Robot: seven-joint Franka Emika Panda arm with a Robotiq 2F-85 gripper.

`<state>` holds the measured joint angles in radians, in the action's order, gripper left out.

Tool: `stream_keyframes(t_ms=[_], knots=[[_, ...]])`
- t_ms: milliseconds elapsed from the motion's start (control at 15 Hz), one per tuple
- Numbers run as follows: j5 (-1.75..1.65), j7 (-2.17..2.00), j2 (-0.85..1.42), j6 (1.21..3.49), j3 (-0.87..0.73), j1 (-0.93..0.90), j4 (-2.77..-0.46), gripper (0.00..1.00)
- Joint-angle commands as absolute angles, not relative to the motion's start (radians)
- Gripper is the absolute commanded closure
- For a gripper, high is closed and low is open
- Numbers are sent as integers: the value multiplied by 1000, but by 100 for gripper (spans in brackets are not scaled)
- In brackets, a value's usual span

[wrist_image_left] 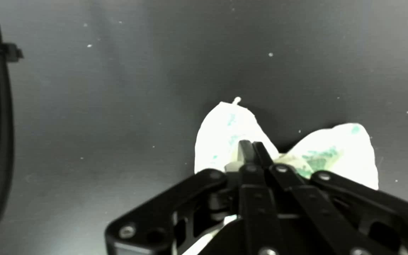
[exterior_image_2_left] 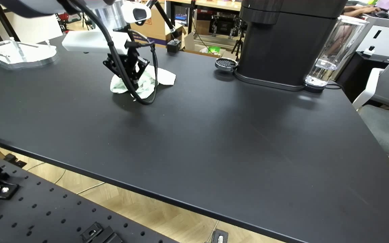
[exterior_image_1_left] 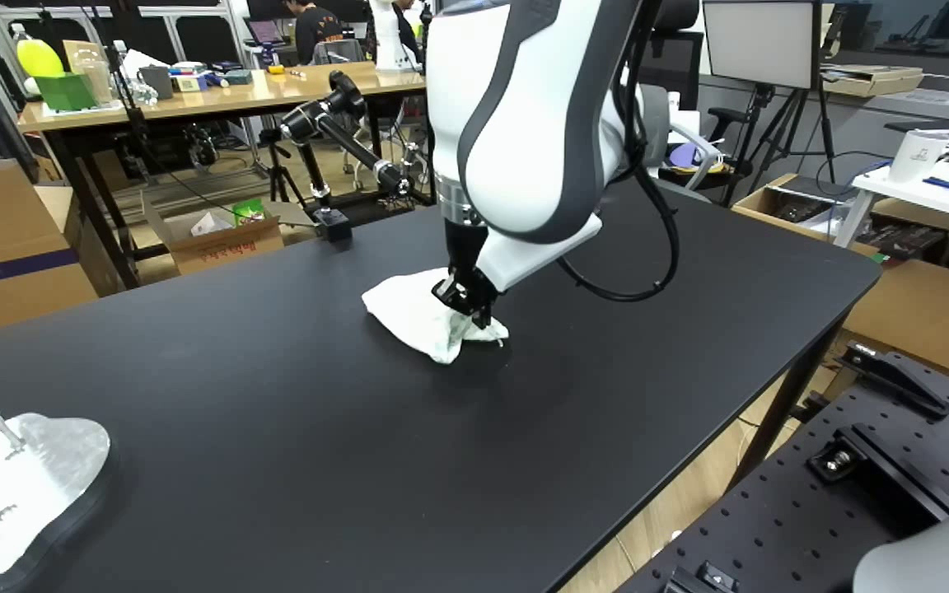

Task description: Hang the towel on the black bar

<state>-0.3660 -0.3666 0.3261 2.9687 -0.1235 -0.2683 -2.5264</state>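
Note:
The white towel with green marks lies crumpled on the dark table; it also shows in an exterior view and in the wrist view. My gripper points down into the towel. Its fingertips are nearly together, and the cloth is gathered in folds at them. The gripper also shows in both exterior views, low at the table. A black jointed bar on a stand rises at the table's far edge, also in an exterior view. I cannot tell if it is the task's bar.
A pale plate with upright bolts lies on the table. A tall black machine stands at the far edge, with a round metal tray and a clear container beside it. A cable loop hangs from my arm.

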Motion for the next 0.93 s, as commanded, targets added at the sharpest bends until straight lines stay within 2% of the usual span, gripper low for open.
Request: stream_keyframes(t_ms=[0, 400, 867], knots=[[-298, -299, 145, 2749, -118, -243, -2539, 100], [-370, -310, -24, 2432, -68, -139, -2384, 100], [-346, -270, 39, 2213, -3, -68, -2089, 100]])
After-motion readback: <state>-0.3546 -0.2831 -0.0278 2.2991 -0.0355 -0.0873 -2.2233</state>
